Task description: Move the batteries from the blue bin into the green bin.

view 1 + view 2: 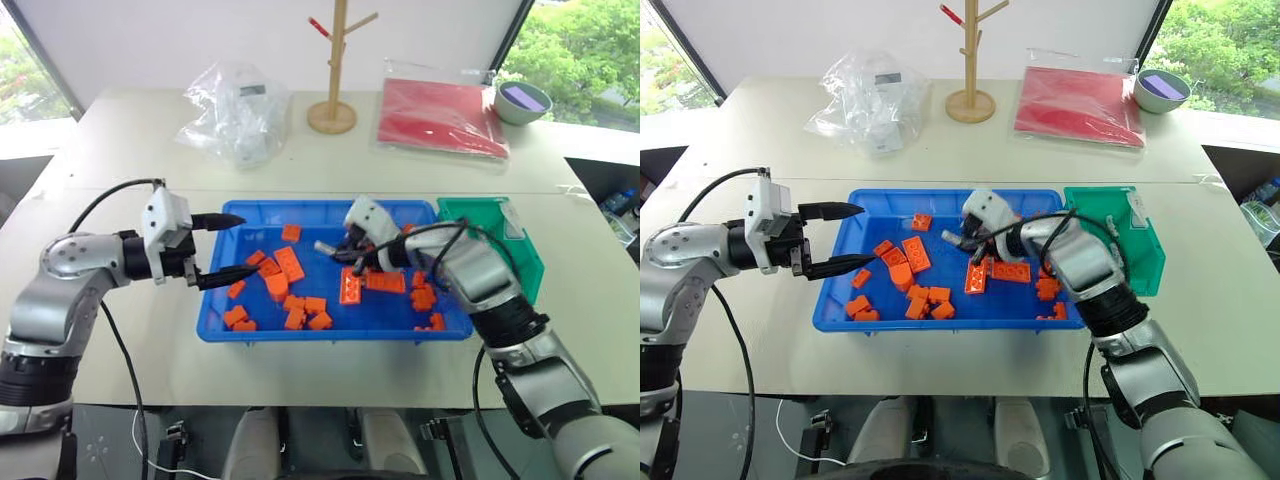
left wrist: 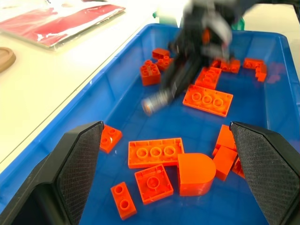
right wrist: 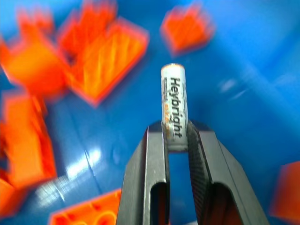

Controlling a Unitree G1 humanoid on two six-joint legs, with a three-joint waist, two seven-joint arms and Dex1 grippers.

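A silver-grey battery (image 3: pixel 174 101) sticks out from between the fingers of my right gripper (image 3: pixel 176 129), which is shut on it. It hangs just above the floor of the blue bin (image 1: pixel 330 334), near the bin's middle. The same battery (image 1: pixel 325 246) points toward my left side. My left gripper (image 1: pixel 245 243) hovers at the blue bin's left rim, open and with nothing between its fingers. Orange toy bricks (image 1: pixel 290 265) lie scattered over the bin floor. The green bin (image 1: pixel 520 240) stands against the blue bin's right end, beyond my right forearm.
At the back of the table are a crumpled clear plastic bag (image 1: pixel 235 110), a wooden peg stand (image 1: pixel 333 70), a red folder (image 1: pixel 440 115) and a grey bowl (image 1: pixel 522 100). A seam runs across the table just behind the bins.
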